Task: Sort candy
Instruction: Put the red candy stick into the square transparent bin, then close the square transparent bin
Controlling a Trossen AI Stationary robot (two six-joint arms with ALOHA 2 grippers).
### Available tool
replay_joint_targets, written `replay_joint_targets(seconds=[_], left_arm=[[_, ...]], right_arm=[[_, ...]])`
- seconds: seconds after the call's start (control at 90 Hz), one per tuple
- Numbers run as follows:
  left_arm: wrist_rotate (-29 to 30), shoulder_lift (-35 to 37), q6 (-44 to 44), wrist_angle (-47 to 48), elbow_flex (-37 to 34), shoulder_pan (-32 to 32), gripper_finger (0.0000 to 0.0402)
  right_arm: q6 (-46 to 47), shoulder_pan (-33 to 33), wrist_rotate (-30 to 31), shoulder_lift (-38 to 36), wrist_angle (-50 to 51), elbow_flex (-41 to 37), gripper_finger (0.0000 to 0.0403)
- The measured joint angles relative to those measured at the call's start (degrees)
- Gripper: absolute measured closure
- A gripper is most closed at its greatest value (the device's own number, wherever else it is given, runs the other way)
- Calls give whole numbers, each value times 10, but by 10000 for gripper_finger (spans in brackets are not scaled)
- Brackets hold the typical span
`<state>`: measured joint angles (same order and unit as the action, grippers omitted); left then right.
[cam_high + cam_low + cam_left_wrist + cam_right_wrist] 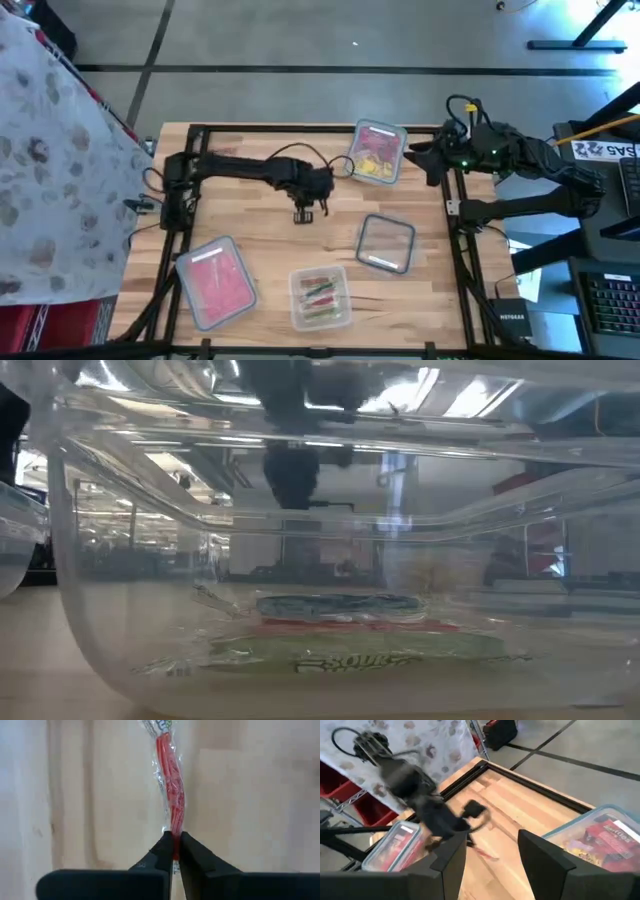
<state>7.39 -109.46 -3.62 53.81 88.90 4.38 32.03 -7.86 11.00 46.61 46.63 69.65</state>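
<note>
Candy stick (171, 785), red in a clear wrapper, is clamped at one end between the fingers of the left gripper (304, 212), which hangs above bare wood near the table's middle, slightly toward the far edge. The wrist view shows the stick dangling straight from the closed tips, held only by a narrow bite.

More candy is already sorted. A mixed tub (378, 153) at the far edge holds red and yellow pieces. A tub of pink pieces (215, 281) sits at the near-left corner. A tub of sticks (320, 296) lies at the near edge, and its red and green sticks match the held one. A loose tub (386, 243) lid lies right of centre.

The right gripper (432, 160) waits at the far-right edge beside the mixed tub, fingers spread and holding nothing.

Assessment: the carry appears under way, and the stick tub looks like the proper destination. With so slim a grip, travel should be smooth. Release should come low and centred over that tub, so the stick lands flat instead of bridging the rim.
</note>
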Motion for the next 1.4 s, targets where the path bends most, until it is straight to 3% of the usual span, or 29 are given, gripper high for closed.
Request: replay_joint_targets(seconds=[0.078, 0.222, 0.289, 0.5, 0.667, 0.944, 1.278, 1.4], left_arm=[[-61, 35, 29, 7, 0, -35, 401], [-231, 62, 71, -20, 0, -107, 402], [-262, 62, 120, -42, -2, -149, 401], [-207, 35, 265, -152, -2, -283, 375], [-180, -8, 396, -194, -2, -319, 327], [-151, -25, 471, -183, -2, -296, 252], [-127, -16, 448, -177, -2, -239, 245], [-91, -16, 431, -137, -1, -220, 245]], right_arm=[[-13, 0, -2, 0, 0, 0, 238], [-55, 0, -1, 0, 0, 0, 238], [-75, 0, -1, 0, 4, 0, 238], [-102, 0, -1, 0, 21, 0, 238], [-115, 0, -26, 5, 25, 0, 238], [-112, 0, -73, 4, 33, 0, 238], [-98, 0, -107, 3, 70, 1, 238], [-98, 0, -107, 3, 74, 1, 238]])
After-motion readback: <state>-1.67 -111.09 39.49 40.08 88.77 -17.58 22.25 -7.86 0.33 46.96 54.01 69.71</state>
